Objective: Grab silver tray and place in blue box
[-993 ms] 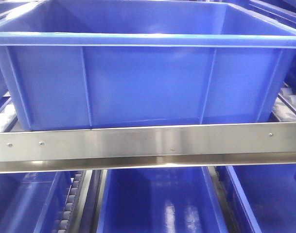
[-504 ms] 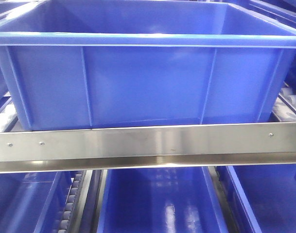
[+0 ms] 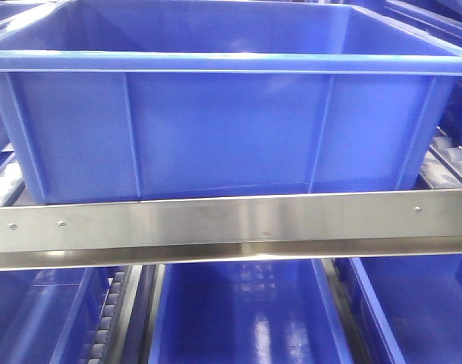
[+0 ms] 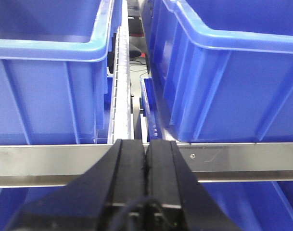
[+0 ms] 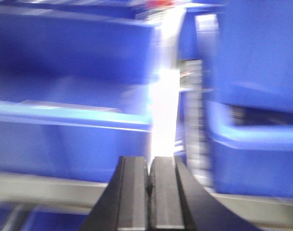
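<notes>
A large deep blue box [image 3: 223, 129] with ribbed walls and a thick rim fills the front view, standing on a rack shelf. The silver tray is out of view in every frame. In the left wrist view my left gripper [image 4: 146, 142] is shut with nothing in it, level with the shelf's steel rail, between the blue box [image 4: 223, 82] on its right and another crate on its left. My right gripper [image 5: 149, 160] is shut and empty too, in front of a blurred gap between two blue crates. Neither gripper shows in the front view.
A steel rail [image 3: 231, 227] runs across the shelf front below the box. More blue crates [image 3: 246, 318] sit on the lower level. Roller tracks [image 4: 122, 86] run between crates. A neighbouring crate [image 4: 45, 86] stands left of the left gripper.
The front view has shifted slightly: the box's ribs and the rail screws sit a little further left. The right wrist view is motion-blurred.
</notes>
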`<state>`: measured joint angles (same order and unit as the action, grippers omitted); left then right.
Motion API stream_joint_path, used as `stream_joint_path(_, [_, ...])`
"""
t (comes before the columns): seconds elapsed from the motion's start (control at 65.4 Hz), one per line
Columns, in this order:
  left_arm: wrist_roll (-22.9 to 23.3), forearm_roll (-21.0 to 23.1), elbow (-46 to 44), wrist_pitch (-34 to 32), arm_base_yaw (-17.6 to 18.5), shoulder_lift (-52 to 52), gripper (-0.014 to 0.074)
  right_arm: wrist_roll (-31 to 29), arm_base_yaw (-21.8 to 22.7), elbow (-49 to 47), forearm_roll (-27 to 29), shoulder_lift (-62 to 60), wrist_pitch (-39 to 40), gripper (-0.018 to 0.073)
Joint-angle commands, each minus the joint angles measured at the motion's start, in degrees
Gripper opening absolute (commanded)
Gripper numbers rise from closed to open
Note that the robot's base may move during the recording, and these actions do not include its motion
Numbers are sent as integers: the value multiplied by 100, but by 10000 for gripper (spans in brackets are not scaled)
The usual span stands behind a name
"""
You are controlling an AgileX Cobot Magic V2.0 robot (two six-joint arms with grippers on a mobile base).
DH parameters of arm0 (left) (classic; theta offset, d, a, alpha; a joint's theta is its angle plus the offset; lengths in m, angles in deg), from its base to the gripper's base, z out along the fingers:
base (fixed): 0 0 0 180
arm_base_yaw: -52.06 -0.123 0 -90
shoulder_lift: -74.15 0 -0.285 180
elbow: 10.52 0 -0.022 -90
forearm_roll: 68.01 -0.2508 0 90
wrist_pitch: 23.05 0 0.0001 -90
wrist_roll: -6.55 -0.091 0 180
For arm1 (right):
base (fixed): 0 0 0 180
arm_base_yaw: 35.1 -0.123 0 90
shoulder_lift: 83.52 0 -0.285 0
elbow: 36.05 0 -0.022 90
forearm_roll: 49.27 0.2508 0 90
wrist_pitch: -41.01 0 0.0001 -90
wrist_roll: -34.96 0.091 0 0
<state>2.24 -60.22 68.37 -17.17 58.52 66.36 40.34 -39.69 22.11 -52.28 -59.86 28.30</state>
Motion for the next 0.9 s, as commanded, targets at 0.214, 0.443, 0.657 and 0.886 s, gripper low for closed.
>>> stream_joint_path(0.214, [-14, 4, -18, -515, 30, -57, -105, -187, 426, 1665, 163, -1227, 1330, 49])
stream_joint_path(0.443, [-14, 4, -18, -505, 30, -57, -105, -187, 443, 2093, 163, -1767, 1468, 49])
stream_joint_path(0.657, [-14, 4, -18, -505, 30, -57, -105, -187, 443, 2093, 163, -1760, 1536, 49])
stream_joint_path(0.886, [-14, 4, -18, -505, 30, -57, -105, -187, 443, 2093, 163, -1760, 1536, 49])
